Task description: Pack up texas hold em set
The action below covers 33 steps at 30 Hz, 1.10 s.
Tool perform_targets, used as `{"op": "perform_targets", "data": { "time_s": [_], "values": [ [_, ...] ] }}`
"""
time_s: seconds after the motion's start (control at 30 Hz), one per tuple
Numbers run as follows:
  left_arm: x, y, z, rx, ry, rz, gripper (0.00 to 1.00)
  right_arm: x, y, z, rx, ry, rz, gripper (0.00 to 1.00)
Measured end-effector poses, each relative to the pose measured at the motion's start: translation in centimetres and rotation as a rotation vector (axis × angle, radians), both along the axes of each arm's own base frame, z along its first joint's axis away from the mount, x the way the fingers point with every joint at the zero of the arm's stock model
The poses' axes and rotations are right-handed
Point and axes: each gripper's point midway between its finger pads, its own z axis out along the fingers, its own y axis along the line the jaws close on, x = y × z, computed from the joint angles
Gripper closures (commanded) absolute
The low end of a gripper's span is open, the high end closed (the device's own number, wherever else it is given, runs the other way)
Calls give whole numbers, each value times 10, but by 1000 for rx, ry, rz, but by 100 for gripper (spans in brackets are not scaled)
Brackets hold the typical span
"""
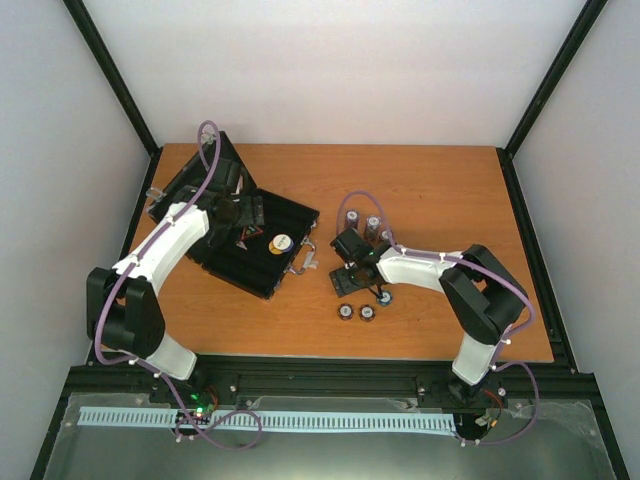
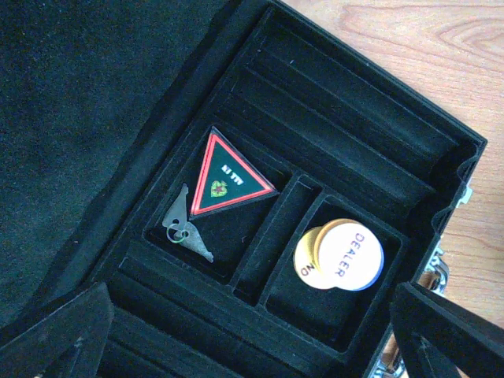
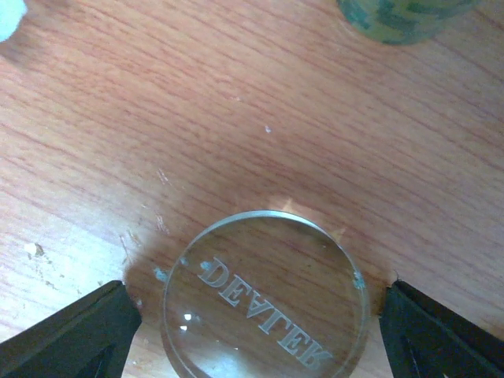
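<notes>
From above, the open black case (image 1: 258, 252) was seen at the 9 o'clock side of the desk (image 1: 440, 190), its lid (image 1: 200, 170) raised toward 11 o'clock. Several upright chip stacks (image 1: 372, 226) were grouped near the desk's centre, and two low chip stacks (image 1: 345, 313) were set side by side at 6 o'clock of them. The case's contents were shown most closely by the left wrist view. A red-edged triangular token (image 2: 230, 175) and a pair of small keys (image 2: 185, 230) lay in one compartment. Overlapping dealer discs (image 2: 340, 256) lay in the compartment at 4 o'clock of it. The left gripper (image 2: 250, 315) was held spread wide above the tray with nothing between its fingers, the discs lying at about 1 o'clock of its midpoint. Only in the right wrist view could a clear dealer disc (image 3: 264, 303) be made out, flat on the wood and engraved DEALER. The right gripper (image 3: 256, 287) was opened around it, a finger (image 3: 71, 339) standing just clear of the rim on either side. A green-striped chip stack (image 3: 402, 16) was cut off by the frame at 1 o'clock of that disc.
</notes>
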Motion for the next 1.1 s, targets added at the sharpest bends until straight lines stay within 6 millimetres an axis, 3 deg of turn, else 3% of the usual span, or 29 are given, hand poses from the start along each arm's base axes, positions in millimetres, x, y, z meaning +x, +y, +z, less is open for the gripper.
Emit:
{"op": "perform_targets", "data": {
  "time_s": [0.33, 0.6, 0.9, 1.1],
  "values": [
    [-1, 3, -1, 13, 0, 8, 0, -5, 4, 0, 4, 26, 42, 41],
    [-4, 6, 1, 24, 7, 13, 0, -9, 3, 7, -21, 60, 73, 42],
    [-7, 16, 16, 61, -23, 40, 0, 17, 33, 56, 41, -14, 120, 41],
    [-13, 38, 33, 87, -56, 112, 0, 38, 63, 102, 133, -74, 158, 41]
  ]
}}
